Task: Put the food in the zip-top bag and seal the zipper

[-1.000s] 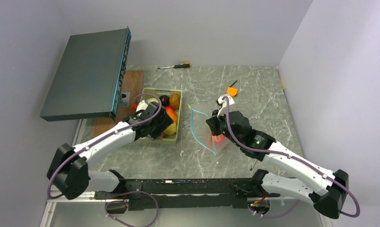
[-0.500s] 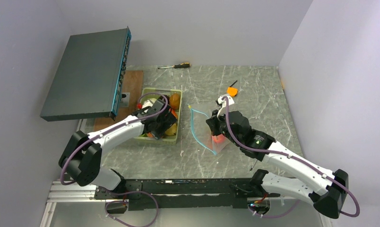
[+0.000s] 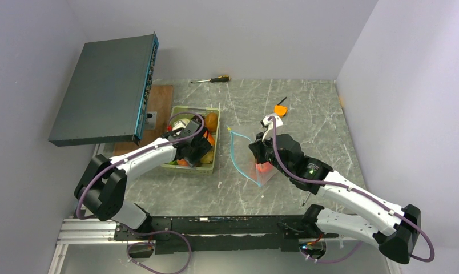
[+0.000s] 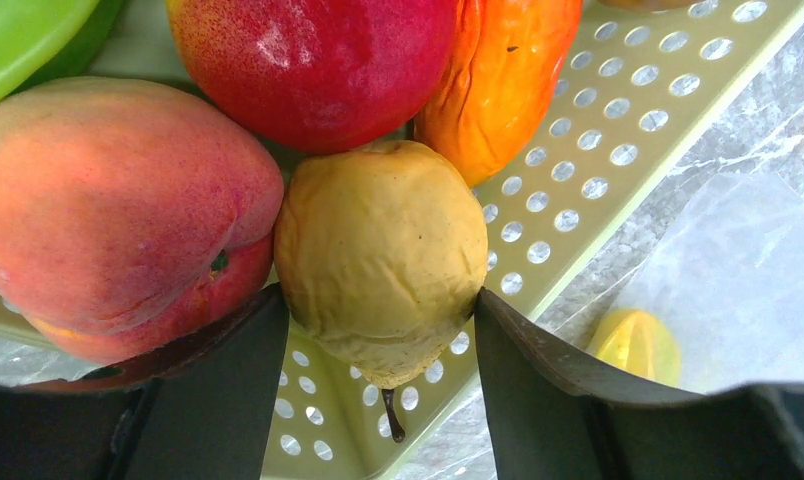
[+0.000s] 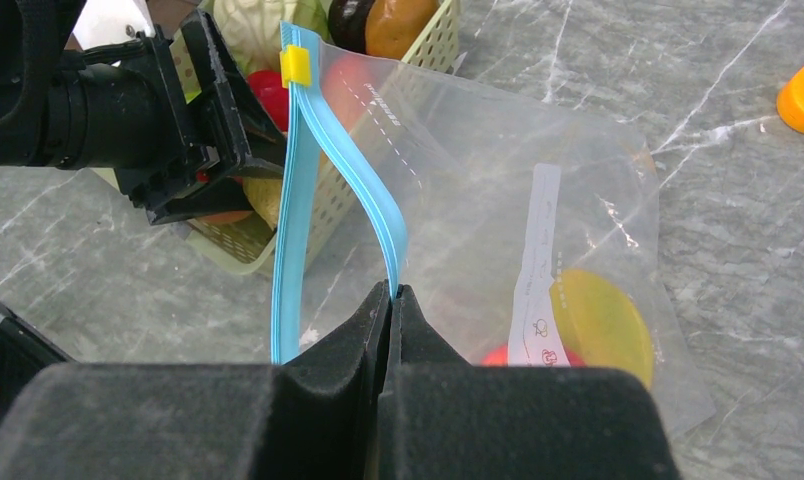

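Dropping into the tray over the last second, the left gripper now has its jaws pressed against both sides of one yellow pear, so the next pick looks begun; one peach lies just left of its fingers and one red apple just ahead. Further right, the right gripper has not moved, clamped shut on the zipper and holding the one zip-top bag open, with two pieces of food inside, just beyond its fingertips
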Robot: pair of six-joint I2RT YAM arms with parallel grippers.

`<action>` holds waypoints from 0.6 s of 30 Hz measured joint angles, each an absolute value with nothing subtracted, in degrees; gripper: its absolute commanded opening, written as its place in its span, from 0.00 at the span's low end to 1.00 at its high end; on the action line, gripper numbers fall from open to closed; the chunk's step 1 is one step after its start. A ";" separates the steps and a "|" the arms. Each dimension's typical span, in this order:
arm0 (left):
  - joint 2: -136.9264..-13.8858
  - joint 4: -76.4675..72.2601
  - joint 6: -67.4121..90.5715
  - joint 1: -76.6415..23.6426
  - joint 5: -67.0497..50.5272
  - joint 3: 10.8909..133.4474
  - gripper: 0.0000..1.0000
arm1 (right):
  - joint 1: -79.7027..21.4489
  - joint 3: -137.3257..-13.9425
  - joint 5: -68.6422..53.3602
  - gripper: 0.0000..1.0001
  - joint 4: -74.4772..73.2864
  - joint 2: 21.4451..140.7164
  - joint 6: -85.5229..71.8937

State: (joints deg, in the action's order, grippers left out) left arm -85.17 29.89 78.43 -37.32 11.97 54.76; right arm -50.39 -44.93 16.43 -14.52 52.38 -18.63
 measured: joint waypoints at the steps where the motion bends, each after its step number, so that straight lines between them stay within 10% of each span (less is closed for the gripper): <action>1: -85.17 29.89 78.48 -37.32 11.97 54.76 0.64 | -50.39 -44.93 16.43 0.00 -14.50 52.38 -18.63; 18: -76.82 32.67 72.58 -37.32 12.71 55.68 0.51 | -50.39 -44.93 16.43 0.00 -14.50 52.38 -18.63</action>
State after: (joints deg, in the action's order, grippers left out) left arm -76.82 32.67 72.58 -37.32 12.71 55.68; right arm -50.39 -44.93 16.43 -14.50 52.38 -18.63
